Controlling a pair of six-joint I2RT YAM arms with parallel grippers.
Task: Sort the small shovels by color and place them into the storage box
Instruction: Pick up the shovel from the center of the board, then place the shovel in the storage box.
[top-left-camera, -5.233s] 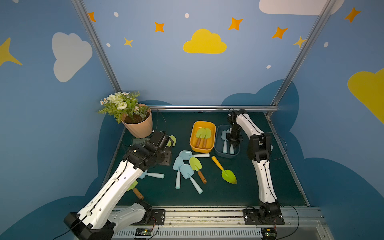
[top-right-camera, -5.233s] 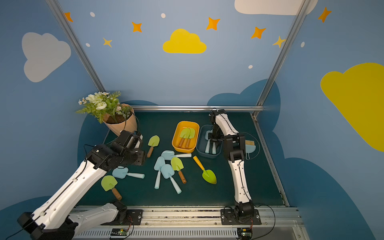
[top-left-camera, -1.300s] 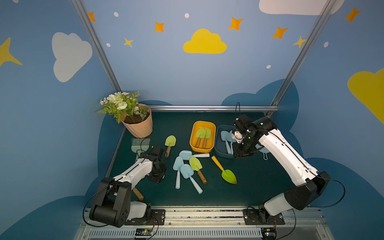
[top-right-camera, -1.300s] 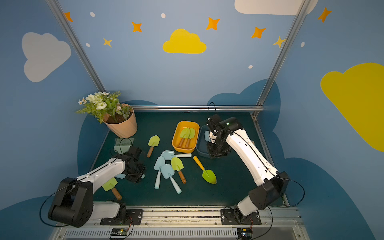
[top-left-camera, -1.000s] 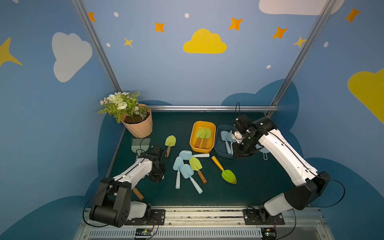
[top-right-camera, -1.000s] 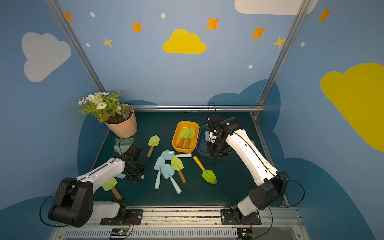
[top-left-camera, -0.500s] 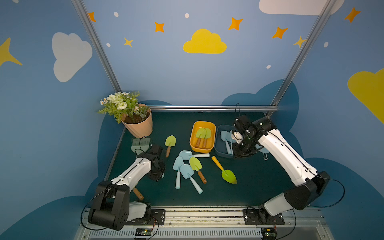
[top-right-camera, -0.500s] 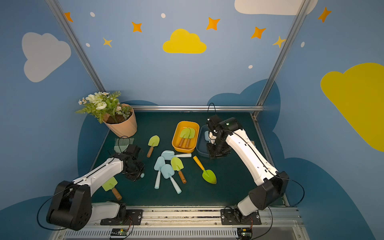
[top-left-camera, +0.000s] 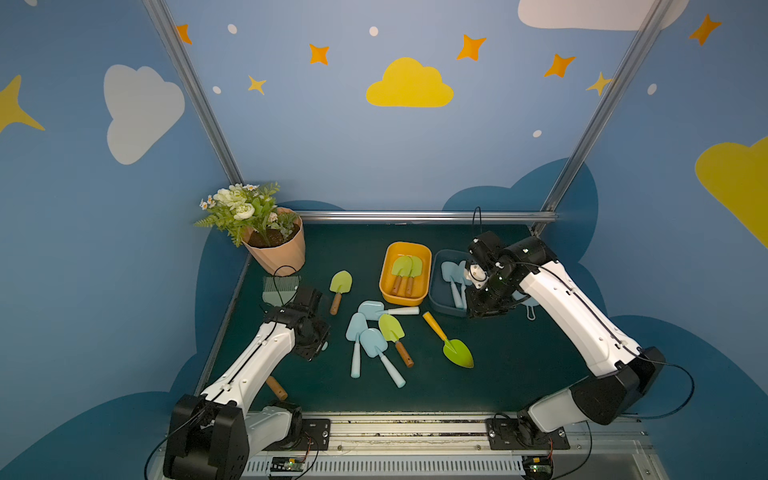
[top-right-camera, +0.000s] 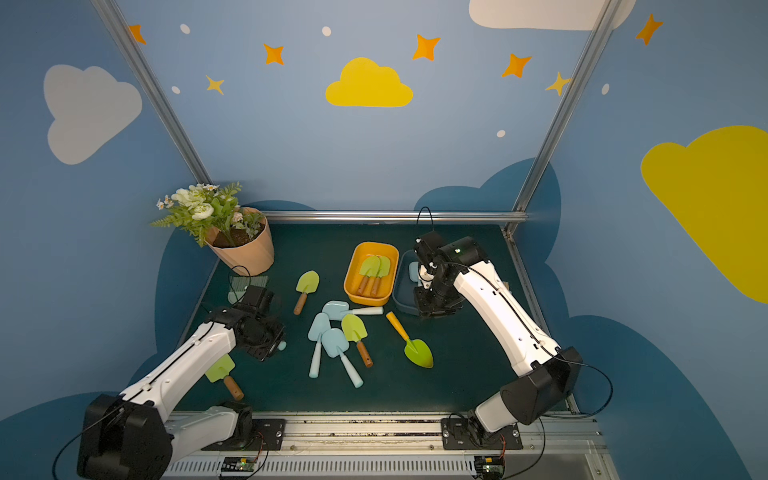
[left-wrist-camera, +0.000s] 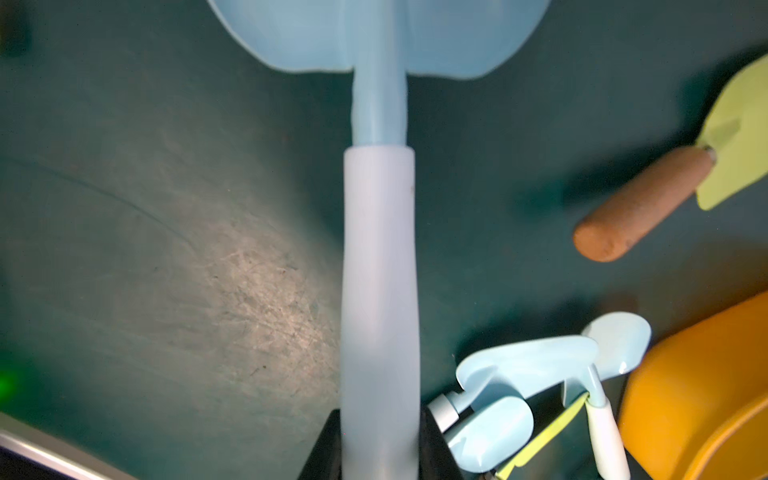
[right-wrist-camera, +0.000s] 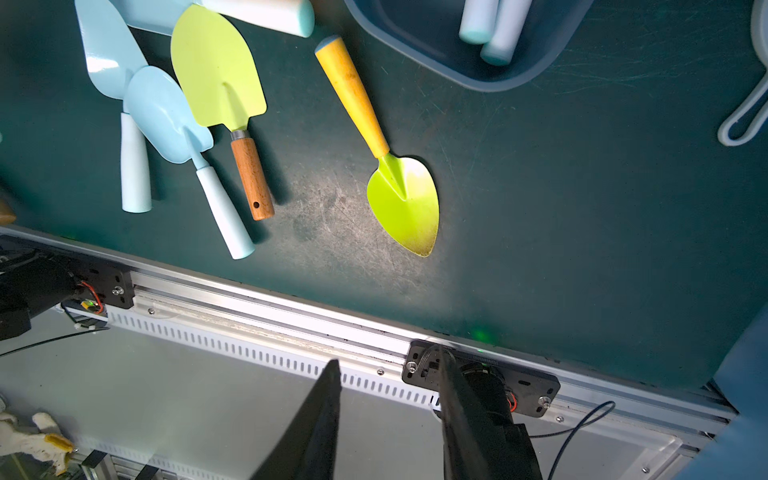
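Note:
In the left wrist view my left gripper (left-wrist-camera: 380, 440) is shut on the pale handle of a light blue shovel (left-wrist-camera: 380, 270). In both top views that gripper (top-left-camera: 312, 341) (top-right-camera: 266, 341) sits at the mat's left and hides most of the shovel. My right gripper (top-left-camera: 484, 309) (right-wrist-camera: 386, 374) is open and empty at the near end of the blue storage box (top-left-camera: 434, 291), which holds blue shovels. The orange box (top-left-camera: 405, 245) holds two green shovels. Loose on the mat lie three blue shovels (top-left-camera: 374, 345), green ones (top-left-camera: 340, 286) (top-left-camera: 392, 328) and an orange-handled one (top-left-camera: 453, 349).
A flower pot (top-left-camera: 276, 249) stands at the back left with a grey-green brush (top-left-camera: 280, 289) in front of it. Another green shovel (top-right-camera: 220, 370) lies under my left arm. A light blue brush's loop (right-wrist-camera: 744, 120) shows right of the blue box. A metal rail (top-left-camera: 395, 419) bounds the front.
My left gripper has closed on the blue shovel's handle and the left arm's elbow has shifted toward the front left. The right arm has barely moved.

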